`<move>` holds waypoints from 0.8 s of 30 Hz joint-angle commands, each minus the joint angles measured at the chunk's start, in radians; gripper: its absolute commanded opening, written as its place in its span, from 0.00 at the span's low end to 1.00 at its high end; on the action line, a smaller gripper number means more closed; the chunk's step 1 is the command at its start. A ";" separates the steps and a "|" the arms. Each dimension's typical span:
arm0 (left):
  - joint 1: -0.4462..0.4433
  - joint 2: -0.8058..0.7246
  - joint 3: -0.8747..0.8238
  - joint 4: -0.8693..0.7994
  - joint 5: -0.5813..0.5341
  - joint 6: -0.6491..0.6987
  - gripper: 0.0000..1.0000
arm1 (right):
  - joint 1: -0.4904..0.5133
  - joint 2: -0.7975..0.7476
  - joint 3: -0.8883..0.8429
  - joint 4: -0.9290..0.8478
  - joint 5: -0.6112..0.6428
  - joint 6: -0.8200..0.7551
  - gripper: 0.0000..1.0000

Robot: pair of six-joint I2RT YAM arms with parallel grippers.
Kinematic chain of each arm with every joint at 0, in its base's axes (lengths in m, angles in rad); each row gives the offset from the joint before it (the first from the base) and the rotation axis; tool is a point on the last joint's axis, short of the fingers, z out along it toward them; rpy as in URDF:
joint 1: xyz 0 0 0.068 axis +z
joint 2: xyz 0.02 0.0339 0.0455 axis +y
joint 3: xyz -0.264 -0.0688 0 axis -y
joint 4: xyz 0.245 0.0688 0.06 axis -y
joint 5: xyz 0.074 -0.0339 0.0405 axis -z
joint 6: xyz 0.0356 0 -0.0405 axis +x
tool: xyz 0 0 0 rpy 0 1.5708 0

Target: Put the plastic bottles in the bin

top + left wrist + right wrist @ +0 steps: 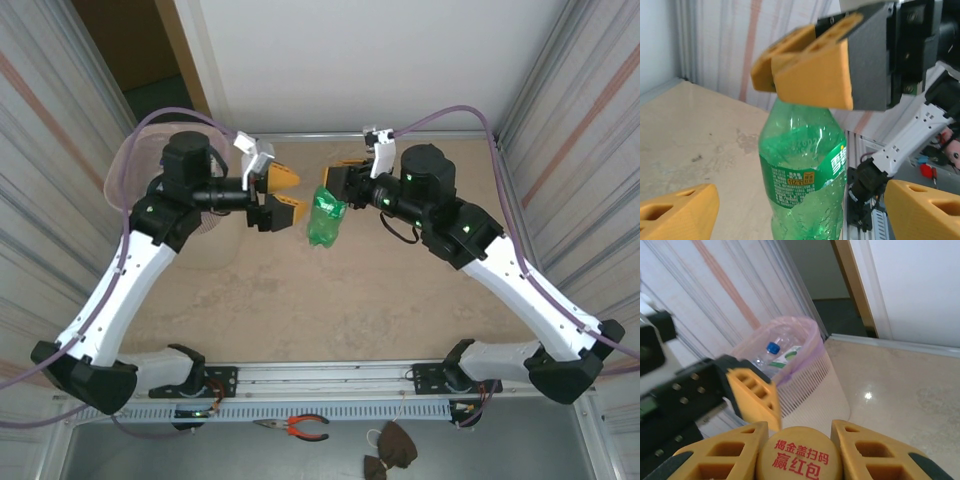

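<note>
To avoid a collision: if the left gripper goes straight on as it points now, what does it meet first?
Most likely the green bottle, held at its cap by the right gripper. It sits straight ahead of the left gripper's open jaws; how far ahead is unclear.

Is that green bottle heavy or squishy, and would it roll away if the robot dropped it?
Probably light: the green bottle looks empty and see-through. Likely squishy, since its thin plastic looks dented low down. Round and tall, it might tip and roll if the right gripper, pinching its cap, let go.
</note>
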State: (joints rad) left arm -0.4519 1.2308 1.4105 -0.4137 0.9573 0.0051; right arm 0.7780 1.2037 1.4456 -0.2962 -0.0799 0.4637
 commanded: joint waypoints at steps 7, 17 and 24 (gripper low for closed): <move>-0.108 0.088 0.034 0.018 0.053 0.059 0.89 | -0.006 -0.070 -0.021 0.108 -0.022 0.022 0.28; -0.171 0.124 0.058 0.019 -0.026 0.100 0.78 | -0.006 -0.083 -0.021 0.085 0.004 0.033 0.27; -0.174 0.102 0.044 0.016 -0.011 0.128 0.65 | -0.006 -0.084 -0.021 0.082 0.000 0.036 0.28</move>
State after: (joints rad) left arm -0.6220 1.3579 1.4342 -0.4133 0.9394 0.1017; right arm 0.7780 1.1435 1.4117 -0.2314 -0.0841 0.4805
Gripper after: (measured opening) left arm 0.664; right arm 0.328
